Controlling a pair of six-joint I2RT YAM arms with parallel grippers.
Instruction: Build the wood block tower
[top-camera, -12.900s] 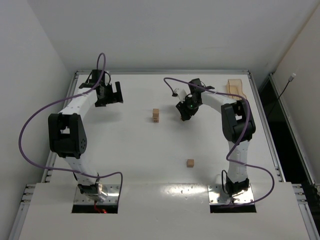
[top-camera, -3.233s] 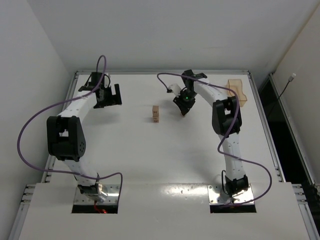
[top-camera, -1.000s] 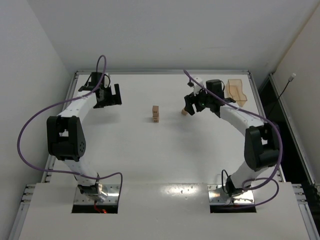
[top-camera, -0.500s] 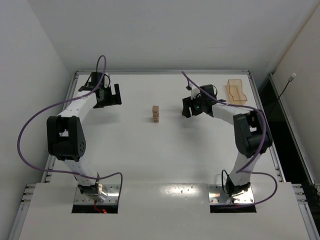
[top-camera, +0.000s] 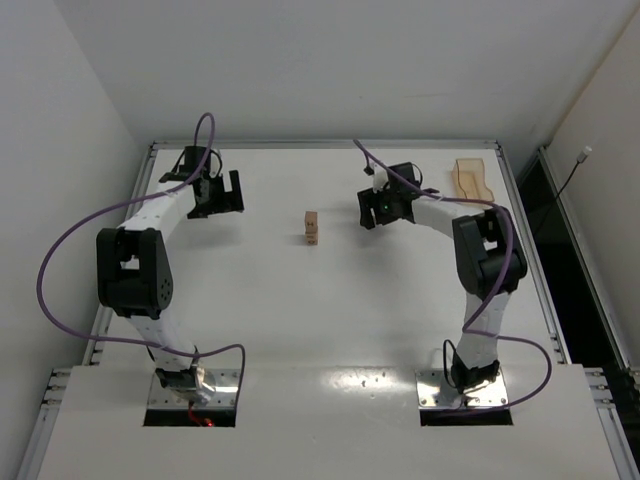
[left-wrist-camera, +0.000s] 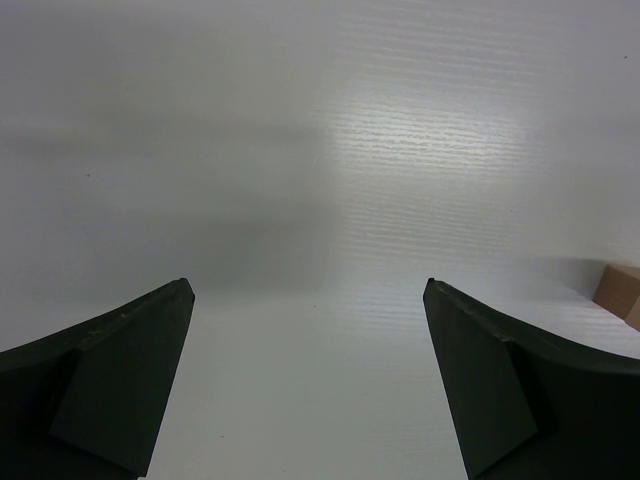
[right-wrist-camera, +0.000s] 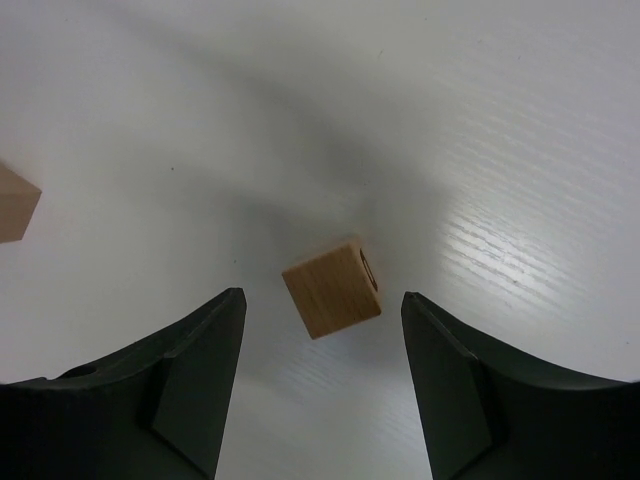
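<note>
The tower (top-camera: 312, 228) stands as a short, narrow column of tan cubes near the middle of the white tabletop (top-camera: 300, 320), upright and with bare surface all round it; at about 3 o'clock from it, near but apart, the right fingers (right-wrist-camera: 190, 390) reach down over a loose wood block (right-wrist-camera: 332, 290); the wrist view shows that block lying flat on the tabletop, turned askew between the two fingers, which stand spread on either side of it with a gap on each side, touching nothing; from above the arm hides the block; one side face of it bears a small dark ring-like mark, too small to read; at the left edge of the right wrist view a corner of another tan cube (right-wrist-camera: 15, 205) shows; at 9 to 10 o'clock from the tower, well apart, the left fingers (left-wrist-camera: 110, 400) are spread wide over bare tabletop, holding nothing, with a tan cube corner (left-wrist-camera: 622, 292) just in at the right edge of their view; a translucent orange tray (top-camera: 470, 178) sits at about 2 o'clock, by the far right corner; purple cables (top-camera: 60, 250) loop along both arms.
</note>
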